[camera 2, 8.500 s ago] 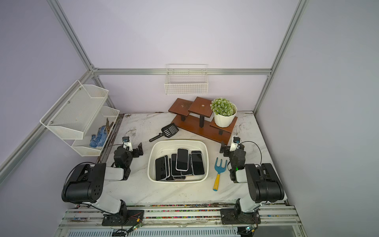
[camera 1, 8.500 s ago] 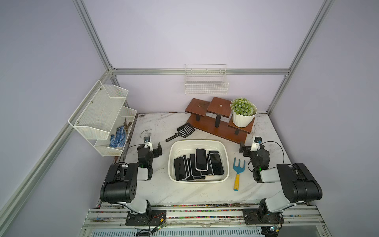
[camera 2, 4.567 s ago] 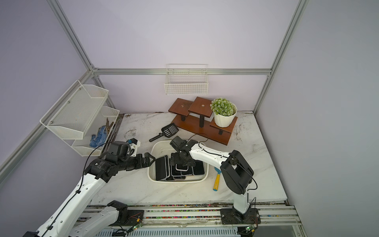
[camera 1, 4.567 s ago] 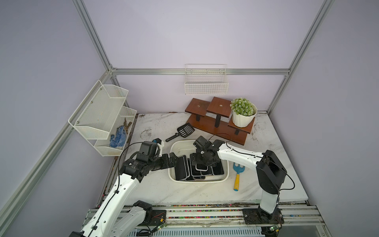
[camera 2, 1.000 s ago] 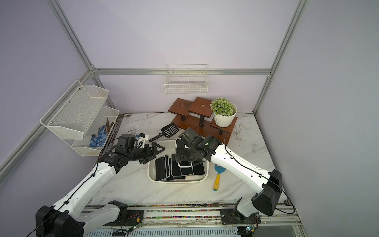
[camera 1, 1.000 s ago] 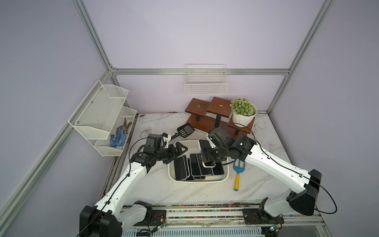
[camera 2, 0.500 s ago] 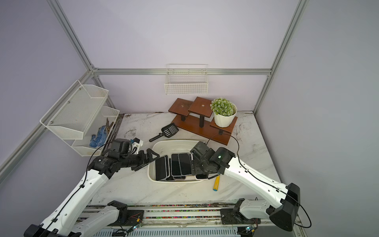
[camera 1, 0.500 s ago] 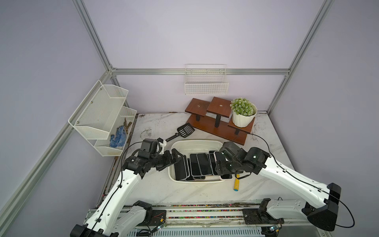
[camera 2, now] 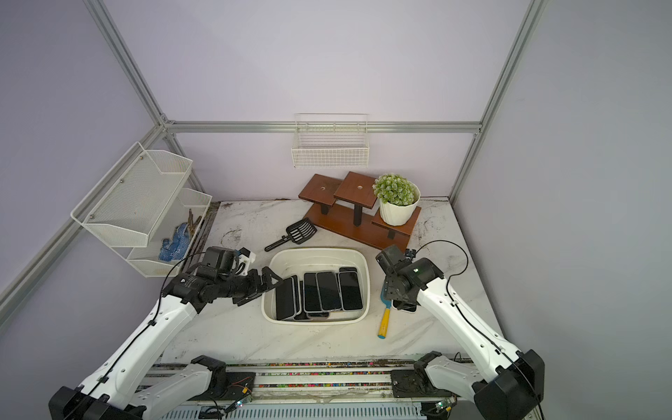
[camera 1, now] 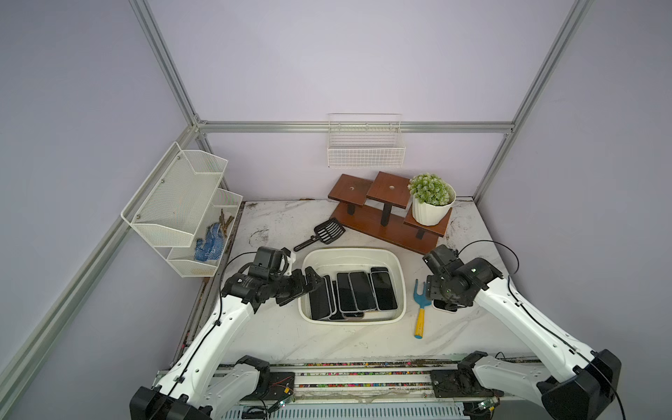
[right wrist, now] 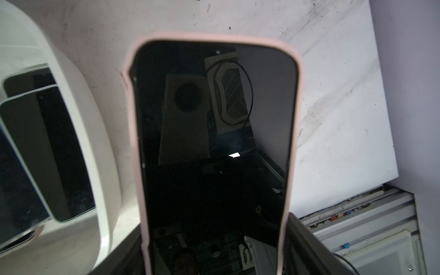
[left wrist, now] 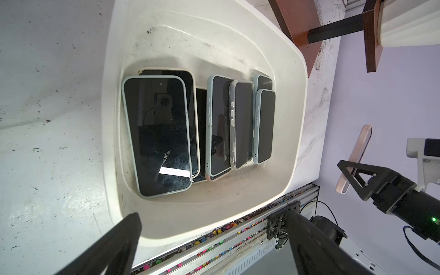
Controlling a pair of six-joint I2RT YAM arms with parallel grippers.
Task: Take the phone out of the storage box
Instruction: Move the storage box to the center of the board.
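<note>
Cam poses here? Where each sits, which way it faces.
Top views: high at the front, facing down and back; both arms, storage box central.
Left wrist: on the left arm, facing across the box; open left gripper frames the shot.
Right wrist: on the right arm, looking along the phone in the right gripper.
Shared: both wrist views show the box; left wrist also catches the held phone.

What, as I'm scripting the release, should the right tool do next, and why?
Probably lower the right tool and set the pink-cased phone on the table: it is gripped outside the storage box, over marble, beside the garden fork.
</note>
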